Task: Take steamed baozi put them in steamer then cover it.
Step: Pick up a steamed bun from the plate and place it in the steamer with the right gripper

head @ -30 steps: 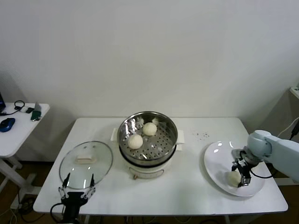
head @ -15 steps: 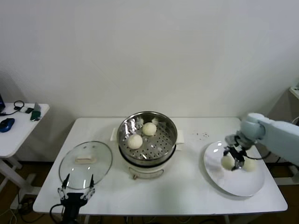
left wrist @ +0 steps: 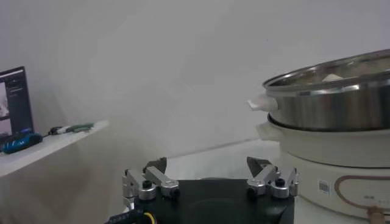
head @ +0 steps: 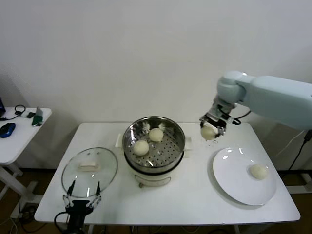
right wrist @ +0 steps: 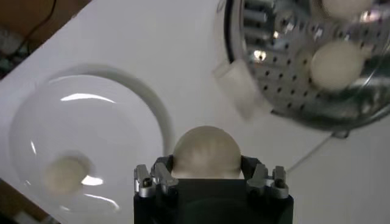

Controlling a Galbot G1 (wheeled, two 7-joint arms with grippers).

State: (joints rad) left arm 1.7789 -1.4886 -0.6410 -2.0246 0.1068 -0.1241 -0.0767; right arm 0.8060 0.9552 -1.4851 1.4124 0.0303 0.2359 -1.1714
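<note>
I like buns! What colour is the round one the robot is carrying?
Cream-white. The smooth round dough bun in the right gripper shows best in the right wrist view.

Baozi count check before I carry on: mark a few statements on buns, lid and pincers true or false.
1. Two baozi lie in the steamer. True.
2. The right pincer is empty. False: it grips a baozi in the air between plate and steamer.
3. One baozi remains on the white plate. True.
4. The cover sits on the steamer. False: it lies on the table beside it.
5. The left pincer holds the cover. False: it is open at the table's front edge.
</note>
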